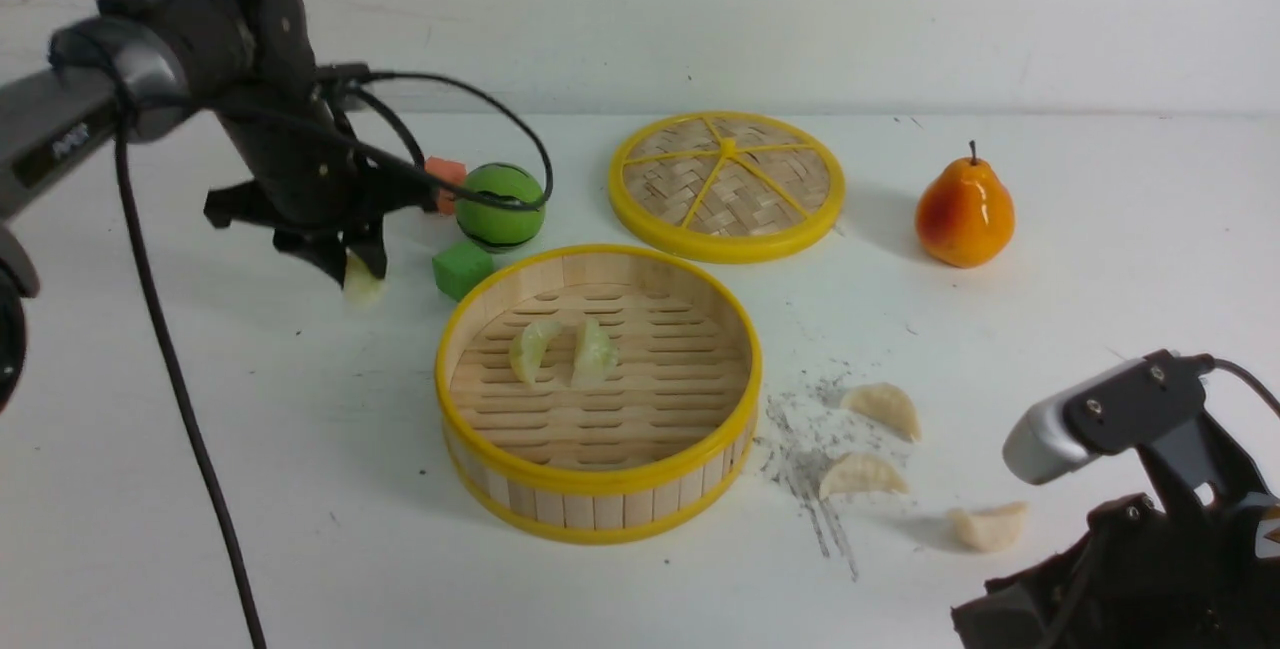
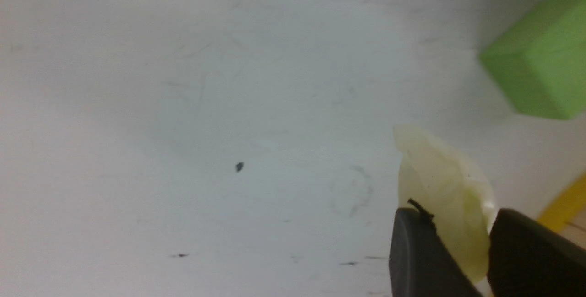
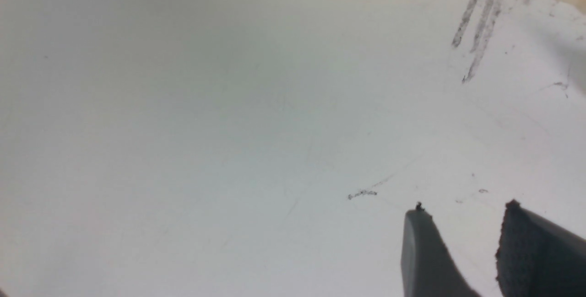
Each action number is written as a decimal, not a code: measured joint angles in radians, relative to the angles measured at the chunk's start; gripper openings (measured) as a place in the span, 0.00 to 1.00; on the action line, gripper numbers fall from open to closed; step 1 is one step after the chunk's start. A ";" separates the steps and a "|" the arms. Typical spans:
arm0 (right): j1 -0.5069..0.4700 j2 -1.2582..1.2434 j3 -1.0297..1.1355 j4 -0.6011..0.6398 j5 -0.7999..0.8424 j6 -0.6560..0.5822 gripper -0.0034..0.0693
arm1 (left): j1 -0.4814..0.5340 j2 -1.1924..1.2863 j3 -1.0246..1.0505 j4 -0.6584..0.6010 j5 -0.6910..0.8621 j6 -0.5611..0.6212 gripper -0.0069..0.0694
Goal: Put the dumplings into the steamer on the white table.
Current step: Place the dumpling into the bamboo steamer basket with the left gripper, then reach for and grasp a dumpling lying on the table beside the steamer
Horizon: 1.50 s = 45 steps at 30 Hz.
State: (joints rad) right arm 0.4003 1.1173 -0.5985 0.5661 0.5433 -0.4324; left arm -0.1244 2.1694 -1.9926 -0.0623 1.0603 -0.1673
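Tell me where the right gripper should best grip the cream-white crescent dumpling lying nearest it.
Probably from above, closing across the short width at the plump middle of the cream-white crescent dumpling, curved edge to straighter side: it lies flat on the white table with bare surface around it.

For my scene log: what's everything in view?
table: one, white, scuffed
steamer: one, bamboo, yellow rims, centre
green dumplings: two, pale green, inside steamer
held dumpling: one, pale, left of steamer
cream dumplings: three, cream, right of steamer
lid: one, yellow-rimmed, behind steamer
pear: one, orange, far right
ball: one, green, left of lid
green cube: one, green, in front of ball
orange cube: one, orange, left of ball
left gripper: shut on held dumpling
right gripper: open, empty
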 joint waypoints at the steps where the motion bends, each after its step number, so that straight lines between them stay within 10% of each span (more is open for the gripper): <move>1: 0.000 0.000 0.000 0.000 0.000 0.000 0.38 | 0.000 -0.035 0.000 -0.045 -0.003 0.027 0.34; 11: 0.000 0.006 0.000 0.000 -0.015 0.000 0.38 | -0.137 -0.114 0.000 -0.435 0.007 0.181 0.34; 27: 0.000 0.052 0.000 0.000 0.029 0.000 0.38 | -0.344 0.108 0.000 -0.201 -0.138 0.167 0.34; 36: 0.000 0.052 0.000 -0.001 0.083 -0.002 0.38 | -0.349 0.091 -0.002 -0.185 -0.122 0.009 0.53; 45: 0.000 0.056 -0.053 -0.034 0.148 -0.033 0.38 | -0.349 -0.200 -0.104 -0.097 0.155 0.085 0.46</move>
State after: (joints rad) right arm 0.4003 1.1730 -0.6515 0.5320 0.6915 -0.4659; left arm -0.4736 1.9693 -2.0971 -0.1589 1.2150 -0.0819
